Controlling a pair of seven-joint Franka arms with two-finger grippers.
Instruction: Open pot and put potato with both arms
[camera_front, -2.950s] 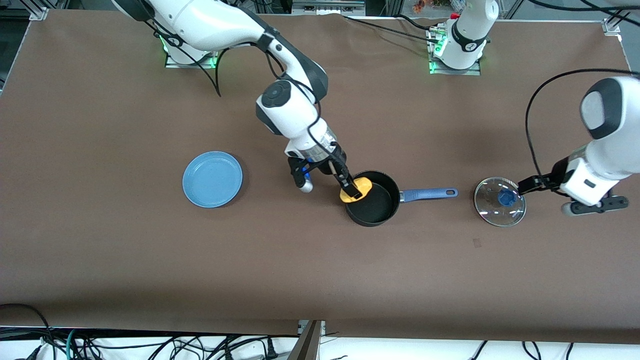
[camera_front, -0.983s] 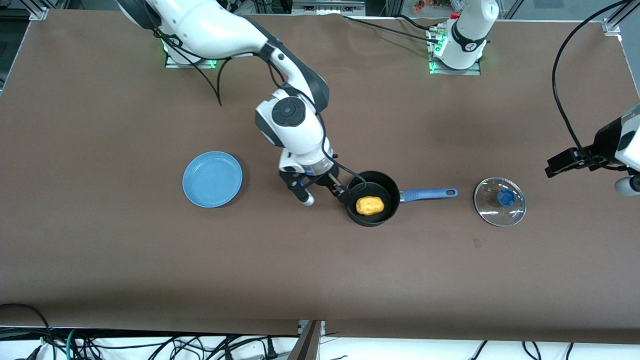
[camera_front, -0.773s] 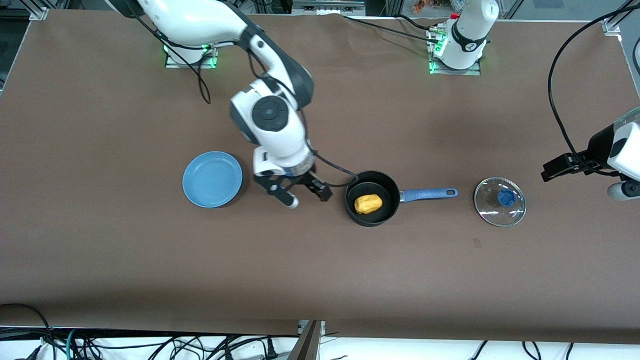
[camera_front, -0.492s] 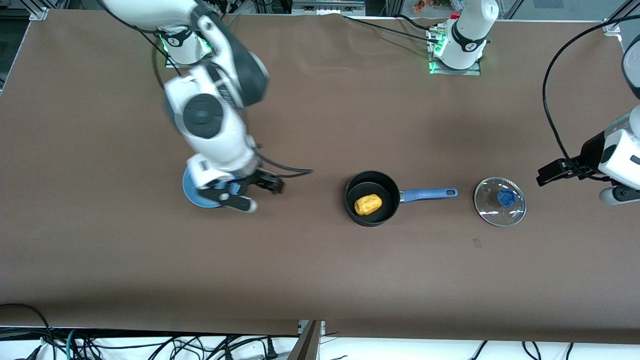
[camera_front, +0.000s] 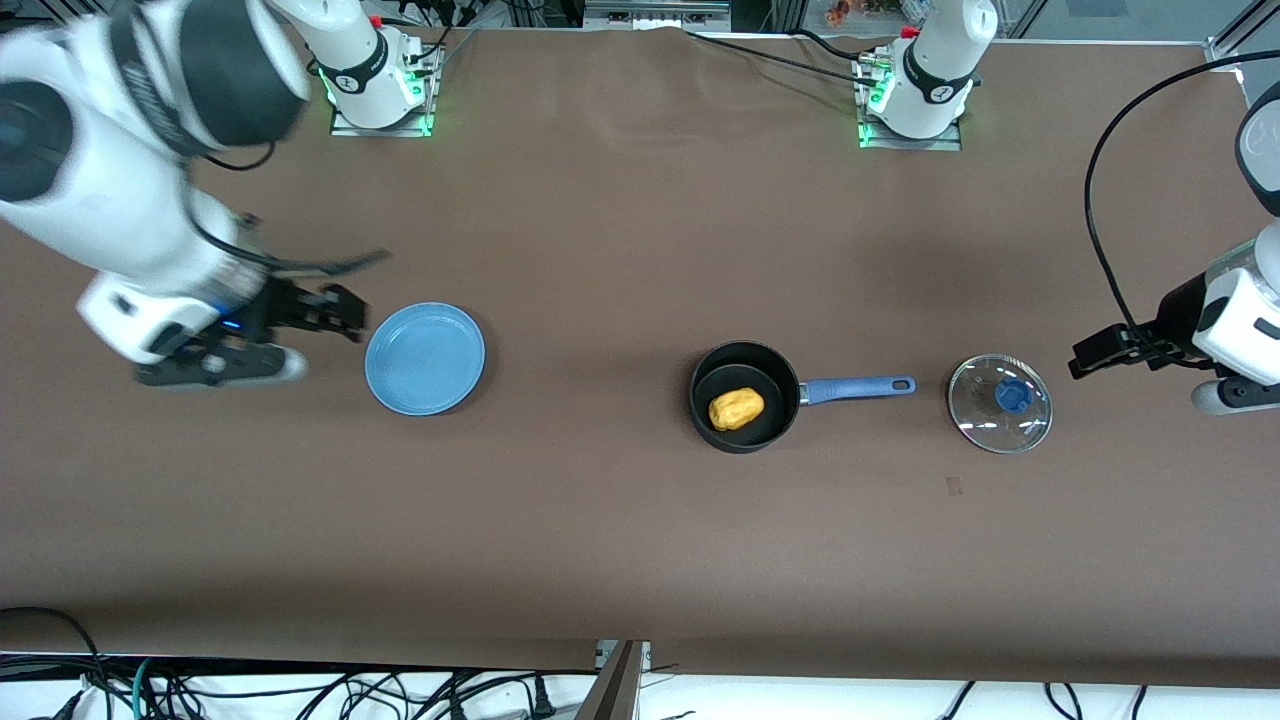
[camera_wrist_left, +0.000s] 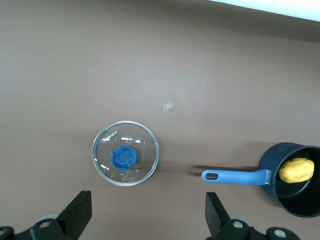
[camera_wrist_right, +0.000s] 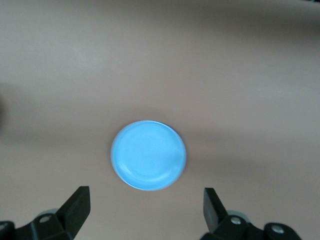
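The pot (camera_front: 745, 397) sits uncovered on the brown tabletop (camera_front: 620, 520), roughly midway between the two arms' ends, its long blue handle (camera_front: 858, 388) pointing toward the left arm's end. The potato (camera_front: 736, 408) lies inside the pot on its black bottom. The glass lid (camera_front: 1000, 403) with its blue knob (camera_front: 1013, 396) lies flat on the tabletop just past the tip of the handle, apart from it, toward the left arm's end.

The left hand (camera_front: 1100, 352) hangs over bare tabletop close to the lid, at the left arm's end of the table, its fingers (camera_wrist_left: 77, 216) spread wide and holding nothing. In the left wrist view the lid, the handle and the pot with the potato all show between and past those fingers.

The right hand (camera_front: 330, 312) is up over the tabletop at the right arm's end, just beside the blue plate (camera_front: 425, 358), which lies flat and well apart from the pot. Its fingers (camera_wrist_right: 77, 207) are also spread wide with nothing between them, and the right wrist view looks down on the plate.
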